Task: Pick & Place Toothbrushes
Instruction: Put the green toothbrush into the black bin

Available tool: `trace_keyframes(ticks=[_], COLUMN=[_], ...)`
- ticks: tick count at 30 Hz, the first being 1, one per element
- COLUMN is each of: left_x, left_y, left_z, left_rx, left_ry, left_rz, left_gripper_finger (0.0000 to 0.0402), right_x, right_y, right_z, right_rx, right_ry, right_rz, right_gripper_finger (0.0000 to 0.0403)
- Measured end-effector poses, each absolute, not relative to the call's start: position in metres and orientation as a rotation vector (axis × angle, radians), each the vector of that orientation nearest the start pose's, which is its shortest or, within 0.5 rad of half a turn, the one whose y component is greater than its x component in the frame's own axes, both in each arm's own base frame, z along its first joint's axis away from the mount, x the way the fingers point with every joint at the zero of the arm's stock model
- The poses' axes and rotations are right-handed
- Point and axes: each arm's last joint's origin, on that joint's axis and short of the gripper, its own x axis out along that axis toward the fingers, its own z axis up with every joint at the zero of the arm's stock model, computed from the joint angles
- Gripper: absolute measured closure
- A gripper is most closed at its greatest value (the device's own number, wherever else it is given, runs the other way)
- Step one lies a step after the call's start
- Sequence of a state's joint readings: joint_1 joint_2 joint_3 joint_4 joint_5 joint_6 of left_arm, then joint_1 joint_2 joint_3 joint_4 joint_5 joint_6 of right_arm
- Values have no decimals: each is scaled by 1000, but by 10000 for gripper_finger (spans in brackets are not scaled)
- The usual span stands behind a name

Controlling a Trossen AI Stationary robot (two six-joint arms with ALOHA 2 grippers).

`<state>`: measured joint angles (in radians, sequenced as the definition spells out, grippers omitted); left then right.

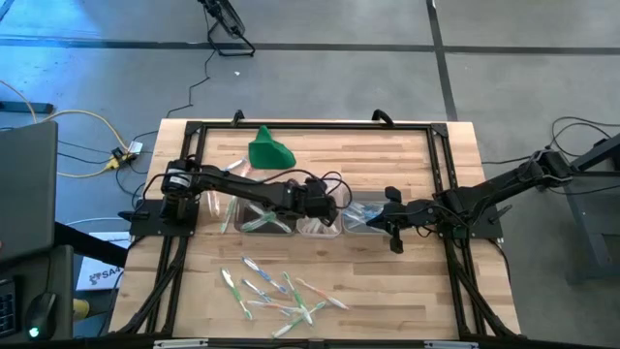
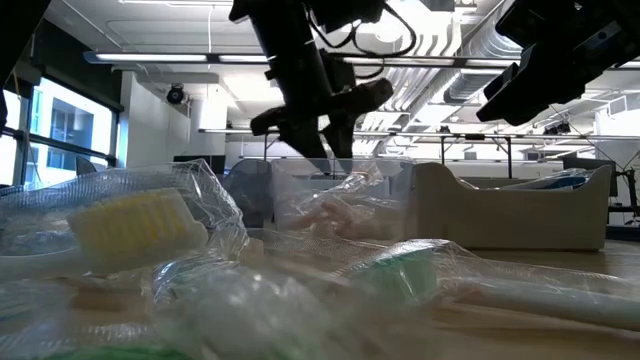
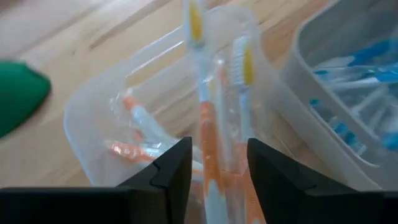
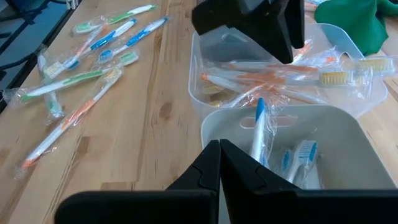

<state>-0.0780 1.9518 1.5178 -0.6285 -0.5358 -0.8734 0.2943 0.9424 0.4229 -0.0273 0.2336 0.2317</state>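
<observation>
Toothbrushes lie in three groups on the wooden table: a loose scatter of wrapped brushes near the front edge, a few more beside the left tub, and sorted brushes inside one clear tub and two grey tubs in a row, the clear one between the grey, at the table's middle. The sorting appears to go by colour: the middle tub holds orange-handled brushes, the tub beside it on the right arm's side holds blue ones, and the third tub seems to hold green ones. A green cloth lump sits toward the far edge and plays no part in the sorting.

The left gripper hangs directly over the middle tub with its fingers spread apart. Two orange toothbrushes in clear wrap show in the gap between the fingers, with their yellow-bristled heads pointing away from the wrist and their long axes in line with the gripper's forward direction. Whether the pads touch them cannot be told; the stance reads as a reach to grasp from the tub.

The right gripper waits above the near wall of the blue tub, fingers pressed together and holding nothing.

The scattered brushes on the table point in mixed directions, mostly lying flat and diagonal across the boards.
</observation>
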Motion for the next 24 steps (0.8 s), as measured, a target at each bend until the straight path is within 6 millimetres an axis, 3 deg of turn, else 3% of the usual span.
trace_keyframes(ticks=[8, 14, 24], left_x=[413, 402, 406], left_y=[-23, -28, -32], left_z=[242, 266, 273], left_rx=[-210, -206, -192], left_ry=[827, 787, 767], left_rz=[693, 674, 547], left_gripper_finger=[286, 328, 353], right_x=[183, 183, 183], right_y=[49, 48, 48], right_z=[198, 197, 197], right_rx=[84, 81, 86], right_ry=[531, 539, 538], right_rz=[-2, -3, -4], right_gripper_finger=[401, 401, 401])
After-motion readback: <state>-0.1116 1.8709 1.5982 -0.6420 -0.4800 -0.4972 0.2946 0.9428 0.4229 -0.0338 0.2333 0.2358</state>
